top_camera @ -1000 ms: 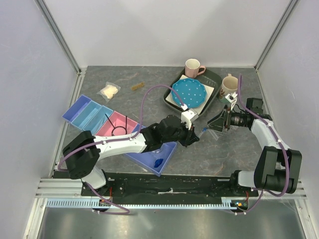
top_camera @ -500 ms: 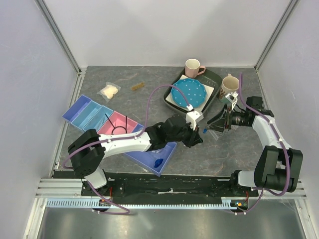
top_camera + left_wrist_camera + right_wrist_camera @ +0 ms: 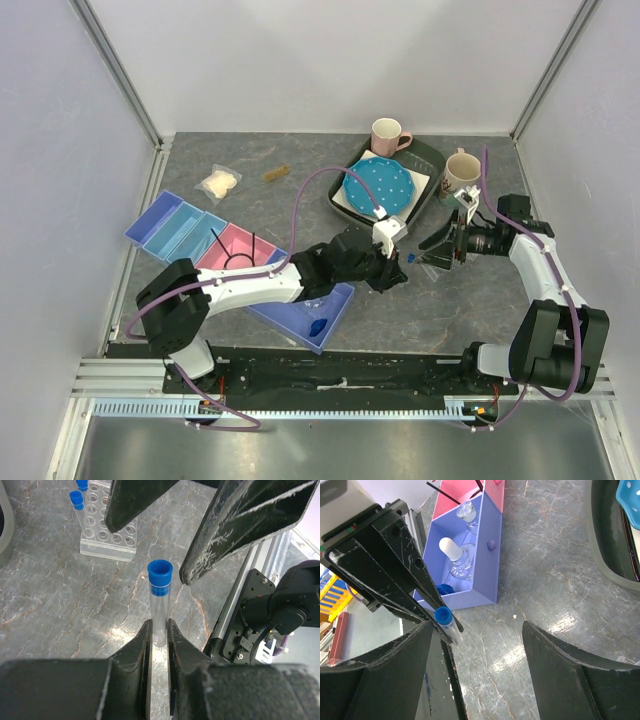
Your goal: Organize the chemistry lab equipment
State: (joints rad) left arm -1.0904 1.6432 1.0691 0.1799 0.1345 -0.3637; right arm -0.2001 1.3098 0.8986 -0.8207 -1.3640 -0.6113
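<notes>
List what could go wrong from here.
1. The left gripper pinches the tube low, well below the blue cap, so the tube may tilt or slip.
2. The open right gripper flanks the cap closely; a sideways move might knock the tube.
3. The rack stands just beyond and could get bumped.

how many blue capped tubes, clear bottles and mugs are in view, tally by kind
blue-capped tubes: 3 (one in the left hand, two in the clear rack)
clear bottles: 2
mugs: 2
total: 7
</notes>
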